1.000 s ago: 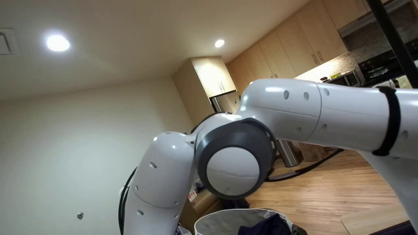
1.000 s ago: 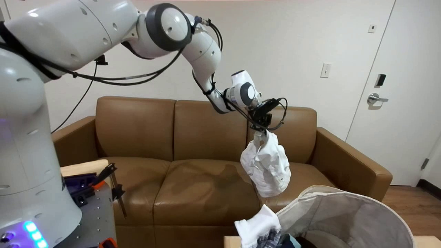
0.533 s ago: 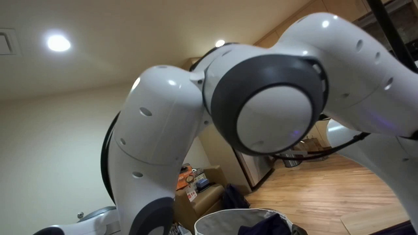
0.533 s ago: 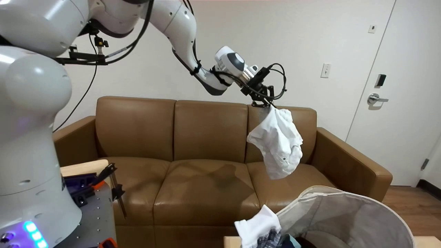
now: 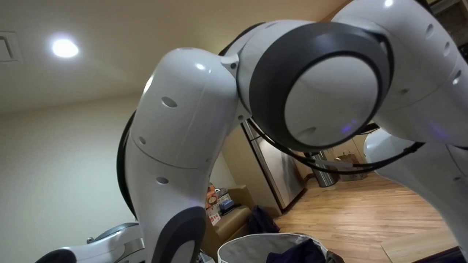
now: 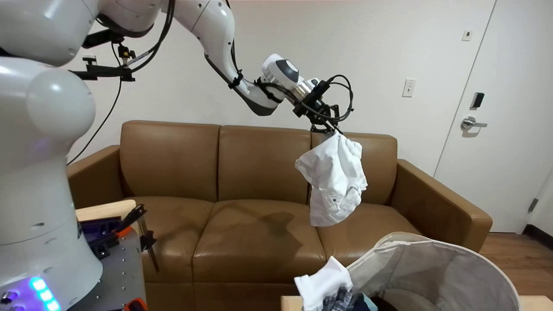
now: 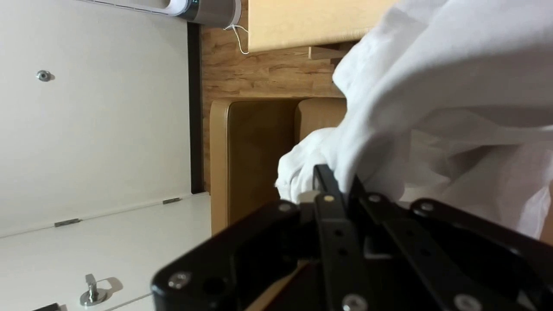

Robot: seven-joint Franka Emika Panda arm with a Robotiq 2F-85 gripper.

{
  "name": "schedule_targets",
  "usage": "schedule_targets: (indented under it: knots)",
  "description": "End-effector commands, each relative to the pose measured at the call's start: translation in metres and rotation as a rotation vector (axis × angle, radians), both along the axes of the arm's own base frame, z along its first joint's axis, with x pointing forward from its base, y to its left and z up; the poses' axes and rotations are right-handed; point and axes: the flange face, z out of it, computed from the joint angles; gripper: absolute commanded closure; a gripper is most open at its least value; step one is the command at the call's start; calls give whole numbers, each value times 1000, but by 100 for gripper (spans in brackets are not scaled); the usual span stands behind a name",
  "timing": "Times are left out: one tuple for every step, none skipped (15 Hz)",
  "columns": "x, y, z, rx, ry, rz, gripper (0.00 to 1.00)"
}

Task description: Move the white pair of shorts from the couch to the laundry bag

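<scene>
White shorts (image 6: 332, 181) pinched w/in Robotiq gripper (image 7: 339, 176); could be snagged @ L rim of laundry bag (image 6: 436, 268) if carried low.

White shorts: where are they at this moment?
In an exterior view, the white shorts hang from the gripper, right of the picture's middle, with the couch behind them and the laundry bag lower down to their right.

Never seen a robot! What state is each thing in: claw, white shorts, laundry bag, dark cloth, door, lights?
Gripper, your claw: shut on the white shorts
White shorts: hanging, crumpled
Laundry bag: open at the top
Dark cloth: crumpled, at the bag's rim
Door: shut
Ceiling light: on
Robot base light: glowing blue
</scene>
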Motion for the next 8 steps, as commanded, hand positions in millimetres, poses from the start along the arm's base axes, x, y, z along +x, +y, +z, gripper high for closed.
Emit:
schedule_targets:
  knots:
    - [-4,-6,4,74,18,-57,93]
    - [-13,-16,3,151,8,-102,94]
    - [-19,-23,2,189,2,-132,94]
    - [-40,-41,2,231,-2,-166,94]
    - [-49,-51,3,266,-12,-205,94]
    - [-63,-61,7,299,-25,-245,94]
    - [-74,-72,10,329,-40,-288,93]
    - [-85,-82,15,355,-58,-335,94]
